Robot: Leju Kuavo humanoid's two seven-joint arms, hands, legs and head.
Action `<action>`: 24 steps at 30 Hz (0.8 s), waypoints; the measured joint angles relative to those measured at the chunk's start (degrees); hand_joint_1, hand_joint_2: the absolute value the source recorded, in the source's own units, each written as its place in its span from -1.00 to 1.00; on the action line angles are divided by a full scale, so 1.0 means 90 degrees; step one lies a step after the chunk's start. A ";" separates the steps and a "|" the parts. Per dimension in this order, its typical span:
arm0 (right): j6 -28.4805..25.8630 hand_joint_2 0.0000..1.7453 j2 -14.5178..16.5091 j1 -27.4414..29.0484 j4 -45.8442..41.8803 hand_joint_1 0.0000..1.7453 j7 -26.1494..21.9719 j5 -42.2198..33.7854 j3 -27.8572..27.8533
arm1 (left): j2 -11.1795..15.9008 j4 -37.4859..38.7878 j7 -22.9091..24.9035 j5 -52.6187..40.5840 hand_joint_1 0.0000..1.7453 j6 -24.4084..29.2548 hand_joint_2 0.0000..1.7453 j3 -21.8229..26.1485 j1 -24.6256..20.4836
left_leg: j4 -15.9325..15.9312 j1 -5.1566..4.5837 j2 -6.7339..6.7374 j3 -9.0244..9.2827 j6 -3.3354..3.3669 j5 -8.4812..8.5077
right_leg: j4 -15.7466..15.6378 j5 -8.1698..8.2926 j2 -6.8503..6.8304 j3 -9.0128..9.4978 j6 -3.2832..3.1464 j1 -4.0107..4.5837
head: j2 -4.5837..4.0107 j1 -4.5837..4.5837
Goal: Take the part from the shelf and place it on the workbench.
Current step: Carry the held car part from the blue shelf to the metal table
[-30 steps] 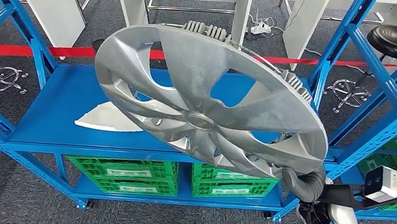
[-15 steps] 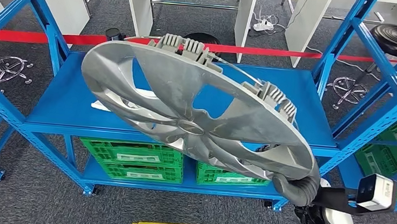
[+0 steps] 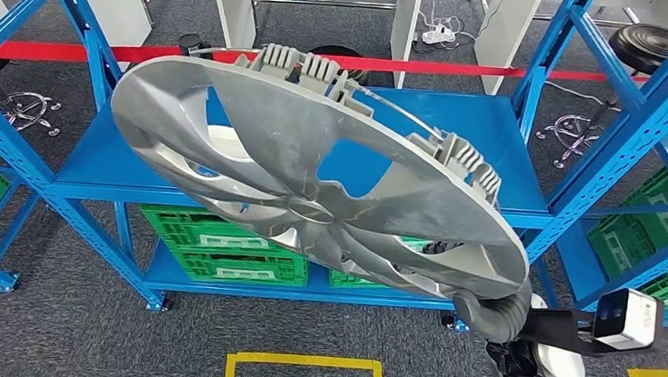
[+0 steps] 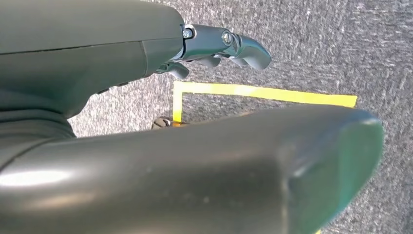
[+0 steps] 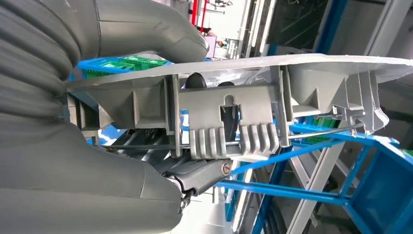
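- The hubcap [image 3: 312, 187] is held up in the air in front of the blue shelf [image 3: 463, 136], clear of it, tilted so its spoked silver face looks up and toward the robot.
- Its far rim, with the ribbed clips, sits high; its near rim dips toward the lower right, where the right hand [image 3: 493, 314] grips it.
- In the right wrist view the thumb [image 5: 146, 29] lies over the face of the hubcap [image 5: 292, 63] and dark fingers [image 5: 204, 178] curl under the clips on its back, so the rim is pinched between them.
- The disc hides most of the shelf's top deck; a pale flat piece [image 3: 225, 142] on that deck shows through the spoke gaps, too covered to make out.
- Green crates [image 3: 216, 242] sit on the lower deck, partly hidden behind the hubcap.
- The left hand [image 4: 219, 46] hangs over grey carpet and yellow floor tape [image 4: 263, 92], holding nothing, fingers loosely bent; its thumb fills the lower part of the left wrist view.
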 joint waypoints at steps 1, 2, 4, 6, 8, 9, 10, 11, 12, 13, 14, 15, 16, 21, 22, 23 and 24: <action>0.0000 1.00 0.0002 -0.0014 -0.0002 1.00 -0.0001 0.0000 0.0004 | -0.0002 -0.0003 -0.0001 -0.0004 -1.00 -0.0001 -1.00 0.0000 -0.0005 | -0.0241 -0.0013 -0.0014 0.0134 0.0043 -0.0065 | 0.0005 0.0047 0.0000 -0.0018 0.0042 0.0006 | 0.0000 -0.0005; 0.0000 1.00 0.0003 -0.0022 -0.0004 1.00 -0.0002 -0.0001 0.0011 | -0.0002 -0.0004 -0.0001 -0.0005 -1.00 -0.0001 -1.00 0.0000 -0.0005 | -0.0327 -0.0039 -0.0022 0.0157 0.0106 -0.0084 | -0.0005 0.0099 0.0001 -0.0024 0.0086 0.0006 | 0.0000 -0.0004; 0.0000 1.00 0.0004 -0.0028 -0.0004 1.00 -0.0002 -0.0001 0.0028 | -0.0007 -0.0002 -0.0001 -0.0003 -1.00 -0.0001 -1.00 0.0000 0.0001 | -0.0322 -0.0044 0.0002 0.0059 0.0254 0.0010 | 0.0003 0.0106 0.0003 -0.0066 0.0172 -0.0013 | 0.0000 0.0010; 0.0000 1.00 0.0004 -0.0027 -0.0004 1.00 0.0000 -0.0001 0.0042 | -0.0009 -0.0002 -0.0001 -0.0002 -1.00 -0.0002 -1.00 0.0000 0.0003 | -0.0331 -0.0040 0.0033 -0.0077 0.0380 0.0144 | 0.0314 -0.0287 0.0007 -0.0219 0.0230 -0.0028 | 0.0000 0.0031; 0.0000 1.00 0.0004 -0.0027 -0.0004 1.00 0.0001 -0.0002 0.0059 | -0.0009 -0.0004 -0.0001 -0.0003 -1.00 -0.0009 -1.00 0.0000 0.0002 | -0.0325 -0.0054 0.0048 -0.0236 0.0435 0.0280 | 0.1049 -0.0905 0.0009 -0.0442 0.0252 -0.0020 | 0.0000 0.0059; 0.0001 1.00 0.0004 -0.0026 -0.0004 1.00 0.0003 -0.0002 0.0070 | -0.0009 -0.0004 0.0001 -0.0004 -1.00 -0.0015 -1.00 0.0000 0.0002 | -0.0319 -0.0067 0.0052 -0.0328 0.0446 0.0352 | 0.1435 -0.1087 0.0009 -0.0516 0.0253 -0.0014 | 0.0000 0.0068; 0.0004 1.00 0.0004 -0.0025 -0.0004 1.00 0.0002 0.0001 0.0081 | -0.0011 -0.0004 0.0008 -0.0009 -1.00 -0.0020 -1.00 0.0000 0.0003 | -0.0310 -0.0084 0.0056 -0.0422 0.0454 0.0422 | 0.1692 -0.1125 0.0009 -0.0520 0.0246 -0.0008 | 0.0000 0.0075; 0.0010 1.00 0.0003 -0.0024 -0.0004 1.00 -0.0001 0.0005 0.0090 | -0.0015 -0.0002 0.0024 -0.0013 -1.00 -0.0024 -1.00 0.0000 0.0003 | -0.0296 -0.0101 0.0058 -0.0524 0.0457 0.0490 | 0.1752 -0.1031 0.0009 -0.0423 0.0226 0.0001 | 0.0000 0.0079; 0.0019 1.00 0.0003 -0.0026 -0.0004 1.00 -0.0009 0.0010 0.0097 | -0.0021 -0.0001 0.0047 -0.0018 -1.00 -0.0025 -1.00 0.0001 0.0003 | -0.0281 -0.0117 0.0058 -0.0618 0.0455 0.0551 | 0.1591 -0.0863 0.0010 -0.0215 0.0190 0.0017 | 0.0000 0.0082; 0.0029 1.00 0.0003 -0.0033 -0.0004 1.00 -0.0017 0.0013 0.0100 | -0.0035 -0.0001 0.0075 -0.0023 -1.00 -0.0019 -1.00 0.0001 0.0002 | -0.0263 -0.0126 0.0059 -0.0692 0.0450 0.0606 | 0.1229 -0.0716 0.0009 0.0101 0.0138 0.0043 | 0.0000 0.0085; 0.0038 1.00 0.0003 -0.0049 -0.0004 1.00 -0.0023 0.0015 0.0101 | -0.0058 0.0000 0.0103 -0.0027 -1.00 -0.0012 -1.00 0.0002 0.0003 | -0.0247 -0.0136 0.0059 -0.0749 0.0439 0.0653 | 0.0762 -0.0685 0.0004 0.0460 0.0070 0.0077 | 0.0000 0.0087; 0.0046 1.00 0.0003 -0.0070 -0.0004 1.00 -0.0029 0.0013 0.0101 | -0.0078 0.0000 0.0127 -0.0032 -1.00 -0.0004 -1.00 0.0002 0.0003 | -0.0236 -0.0141 0.0060 -0.0781 0.0416 0.0699 | 0.0334 -0.0714 0.0000 0.0772 0.0028 0.0108 | 0.0000 0.0087; 0.0050 1.00 0.0003 -0.0091 -0.0005 1.00 -0.0035 0.0010 0.0101 | -0.0097 0.0001 0.0149 -0.0041 -1.00 0.0003 -1.00 0.0002 0.0004 | -0.0233 -0.0139 0.0062 -0.0794 0.0385 0.0745 | 0.0014 -0.0776 -0.0002 0.0984 -0.0005 0.0137 | 0.0000 0.0090; 0.0056 1.00 0.0003 -0.0075 -0.0007 1.00 -0.0027 0.0004 0.0099 | -0.0140 0.0013 0.0271 -0.0170 -1.00 0.0014 -1.00 0.0002 0.0031 | -0.0034 -0.0114 0.0034 -0.0921 0.0180 0.0572 | -0.0270 -0.0566 -0.0023 0.0916 -0.0126 0.0118 | 0.0000 0.0093; 0.0061 1.00 0.0002 -0.0046 -0.0007 1.00 -0.0031 -0.0003 0.0099 | -0.0149 0.0018 0.0301 -0.0200 -1.00 0.0030 -1.00 0.0002 0.0041 | 0.0247 -0.0103 0.0024 -0.1008 0.0142 0.0269 | -0.0281 -0.0482 -0.0030 0.0830 -0.0145 0.0100 | 0.0000 0.0079; 0.0069 1.00 0.0001 -0.0011 -0.0005 1.00 -0.0046 -0.0012 0.0098 | -0.0154 0.0021 0.0329 -0.0223 -1.00 0.0054 -1.00 0.0002 0.0050 | 0.0619 -0.0094 0.0024 -0.1103 0.0106 -0.0055 | -0.0277 -0.0406 -0.0027 0.0728 -0.0153 0.0098 | 0.0000 0.0062; 0.0080 1.00 0.0000 0.0024 0.0001 1.00 -0.0074 -0.0016 0.0098 | -0.0154 0.0022 0.0350 -0.0242 -1.00 0.0085 -1.00 0.0002 0.0056 | 0.1009 -0.0079 0.0025 -0.1179 0.0079 -0.0286 | -0.0267 -0.0328 -0.0029 0.0619 -0.0151 0.0094 | 0.0000 0.0050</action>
